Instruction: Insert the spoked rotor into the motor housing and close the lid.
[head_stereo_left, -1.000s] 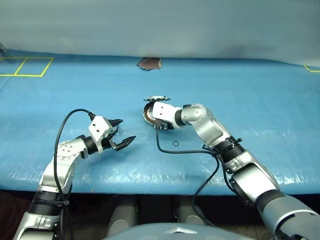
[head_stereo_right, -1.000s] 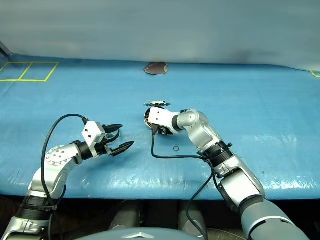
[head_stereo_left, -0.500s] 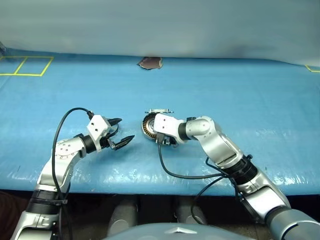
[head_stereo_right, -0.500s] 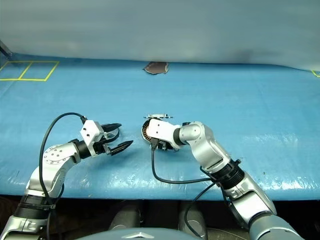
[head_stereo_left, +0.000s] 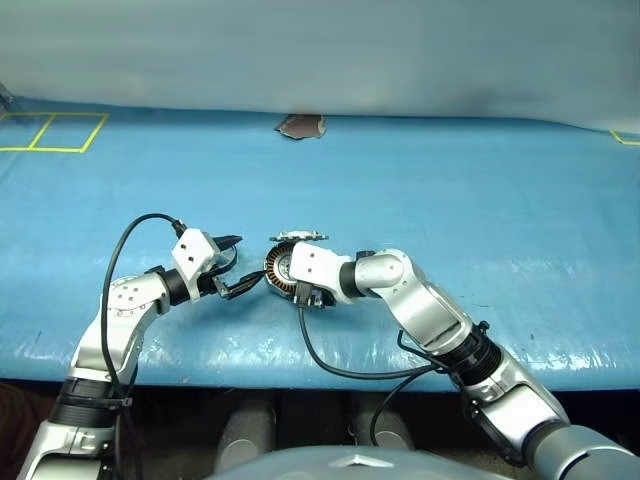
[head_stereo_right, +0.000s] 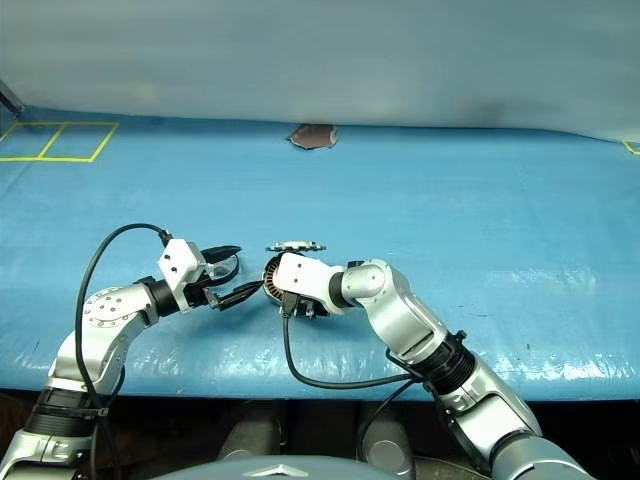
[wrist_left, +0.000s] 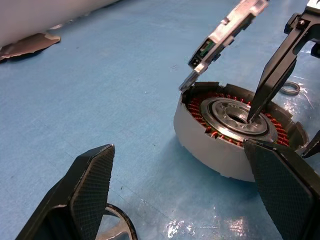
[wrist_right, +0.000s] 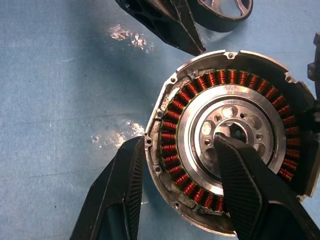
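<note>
We note the blue table cover (head_stereo_left: 480, 180) carrying the motor housing (wrist_right: 227, 150), near the front edge between the two arms, its hinged lid (wrist_left: 225, 30) standing raised. The right gripper (wrist_right: 185, 185) clamps the housing wall: one finger (wrist_right: 117, 195) outside the rim, the other down in the central hub. The left gripper (wrist_left: 185, 195) hangs spread wide just beside the housing, holding nothing; we see its fingertip (wrist_right: 170, 22) near the rim. A dark spoked part (wrist_right: 225, 9) lies beneath it. Since a second ago, the right arm has dragged the housing nearer the left gripper, which stayed put.
</note>
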